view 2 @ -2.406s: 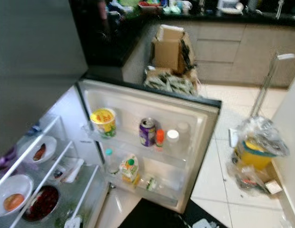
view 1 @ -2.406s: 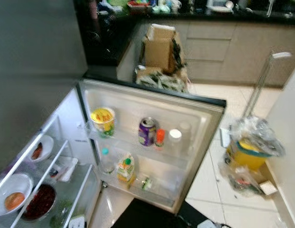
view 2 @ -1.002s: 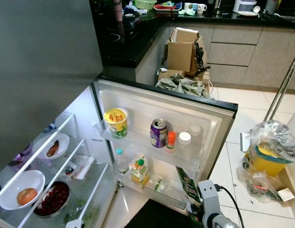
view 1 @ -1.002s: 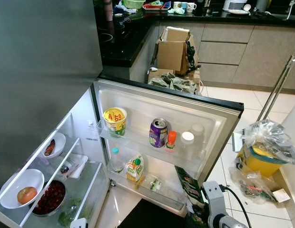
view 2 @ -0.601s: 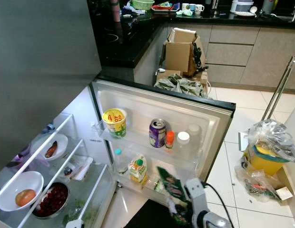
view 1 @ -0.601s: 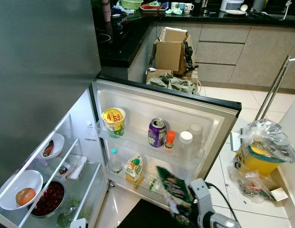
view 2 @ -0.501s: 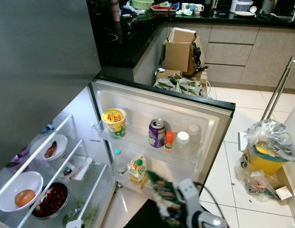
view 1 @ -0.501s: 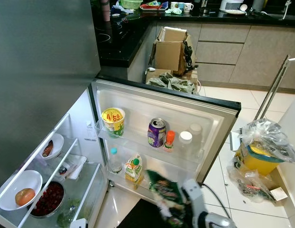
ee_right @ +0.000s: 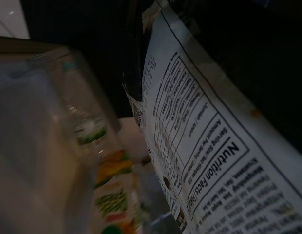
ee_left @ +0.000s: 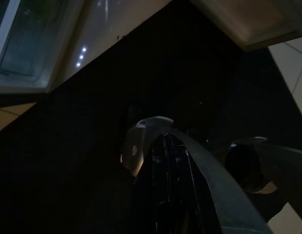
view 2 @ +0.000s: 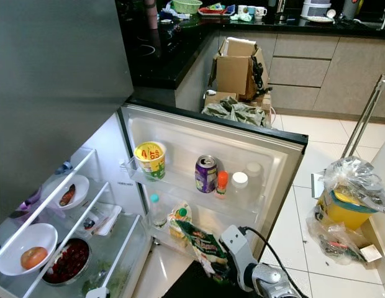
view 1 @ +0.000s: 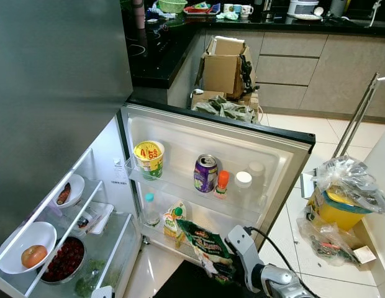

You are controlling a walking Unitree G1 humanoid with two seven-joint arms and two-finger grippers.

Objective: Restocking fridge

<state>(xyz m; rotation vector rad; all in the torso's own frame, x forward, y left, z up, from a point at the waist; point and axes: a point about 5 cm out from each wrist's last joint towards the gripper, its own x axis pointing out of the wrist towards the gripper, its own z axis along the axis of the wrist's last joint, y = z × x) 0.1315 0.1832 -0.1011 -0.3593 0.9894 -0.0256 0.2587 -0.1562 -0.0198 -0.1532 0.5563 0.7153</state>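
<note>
One green printed snack bag (view 1: 205, 247) sits clamped in the right gripper (view 1: 228, 261), whose silver arm comes up from the lower edge of the head view, a black cable looping behind it. Just ahead of the gripper the bag's top edge overlaps the lower shelf of the open white fridge door (view 1: 285, 162), touching or nearly touching the small green-and-yellow juice carton (view 1: 172, 218) that stands there; beyond that, a clear bottle with a light blue cap (view 1: 149, 210) stands in the same shelf. Above the gripper, the upper door shelf carries a yellow cup of noodles (view 1: 149, 158), a purple drinks can (view 1: 205, 172), a small orange-capped bottle (view 1: 222, 184) and a white-capped jar (view 1: 243, 187), with open room between the cup and the can. To the gripper's left the fridge's glass shelves (view 1: 62, 214) hold bowls. The wrist camera sees the bag's white nutrition panel (ee_right: 209, 146) close up, the carton blurred behind clear plastic; the fingers themselves are hidden by the bag. Very dark, the left wrist view shows the left gripper (ee_left: 168, 161) with fingers pressed together.
</note>
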